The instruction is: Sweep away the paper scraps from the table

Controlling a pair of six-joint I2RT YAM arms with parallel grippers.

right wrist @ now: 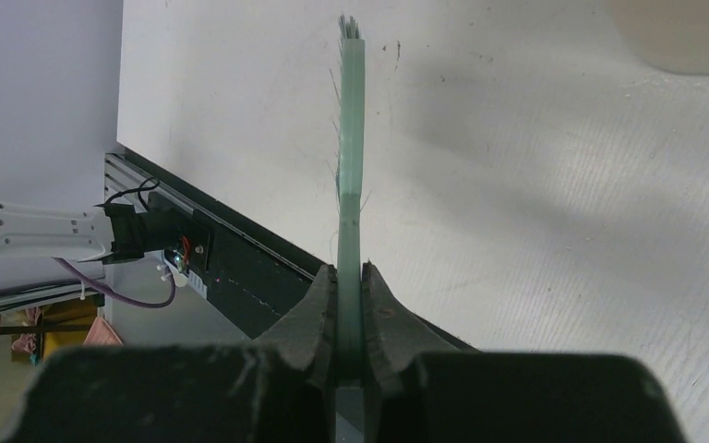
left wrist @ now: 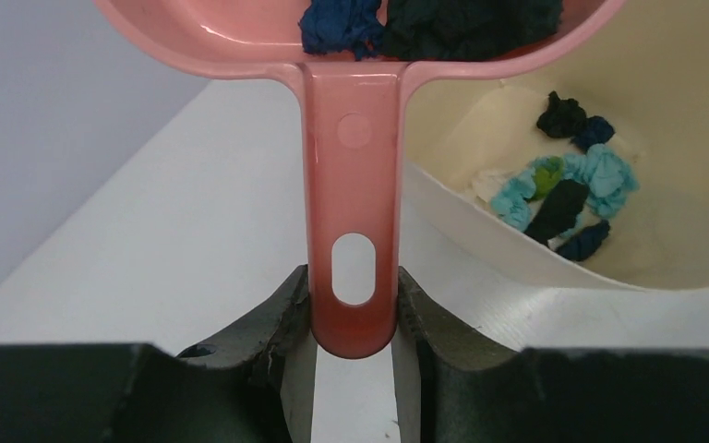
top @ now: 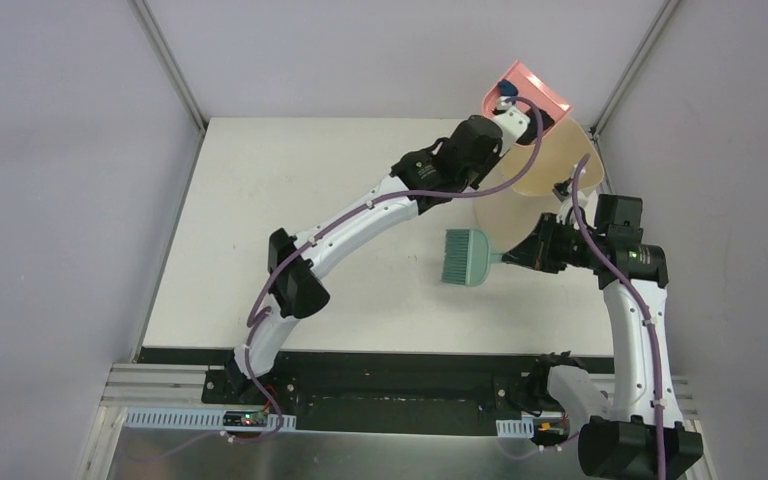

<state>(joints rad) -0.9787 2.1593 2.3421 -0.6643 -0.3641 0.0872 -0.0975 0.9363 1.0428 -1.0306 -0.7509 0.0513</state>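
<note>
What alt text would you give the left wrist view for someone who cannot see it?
The left arm's jaws clamp the handle of a pink dustpan holding dark paper scraps, raised above the white table. Beside it, a beige bin holds more teal, blue, black and green scraps.

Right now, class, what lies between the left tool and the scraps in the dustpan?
Only the pink dustpan handle, gripped by the left tool and leading up to the scraps in the pan. The left wrist view shows it.

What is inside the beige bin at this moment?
Crumpled paper scraps in teal, dark blue, black and green lie in the bin. The pink dustpan covers part of its inside.
</note>
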